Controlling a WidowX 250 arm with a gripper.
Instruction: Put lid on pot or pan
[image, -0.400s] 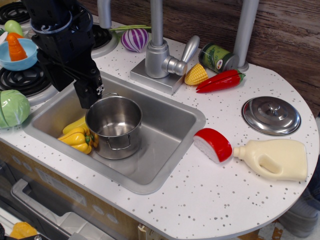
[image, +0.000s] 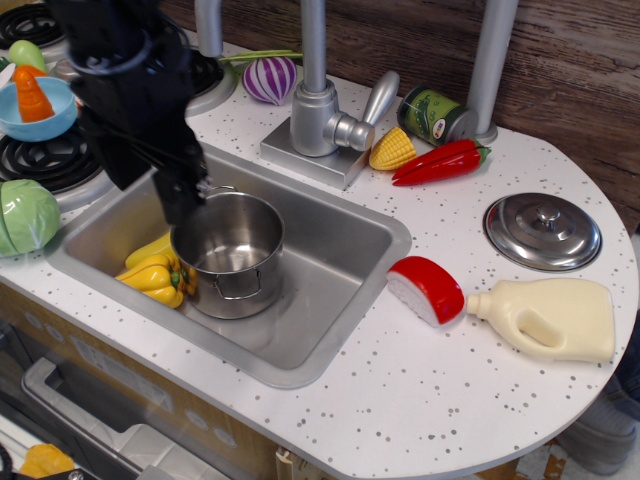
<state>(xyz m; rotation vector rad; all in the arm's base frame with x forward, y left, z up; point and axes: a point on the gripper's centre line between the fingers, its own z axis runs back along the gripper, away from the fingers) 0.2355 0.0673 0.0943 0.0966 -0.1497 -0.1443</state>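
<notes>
**Lid not yet fetched; arm stationed over the pot**

The small cylindrical stainless-steel pot (image: 229, 252) is found standing upright and empty in the recessed grey sink (image: 340, 235), touching a yellow toy pepper (image: 155, 276) on its left side. Two thin wire loop handles are noted on its walls. The round, shallow-domed shiny steel lid (image: 543, 230) is found lying knob-up on the white speckled counter (image: 420, 390) at the far right, well apart from the pot, near a cream plastic jug (image: 550, 318) and a red-and-white toy wedge (image: 427, 289).

The black gripper (image: 182, 195) is positioned at the far-left rim of the pot; the picture is blurred there, but the fingers are spread wide. Nothing is seen to be held.

The task is judged to be at its opening step: the lid is untouched. The next move is judged to call for travel rightward across the sink to the lid, a descent over its small central knob, and a grip on that knob. The domed, polished surface is expected to be slippery, so a centred pinch is advised.
</notes>
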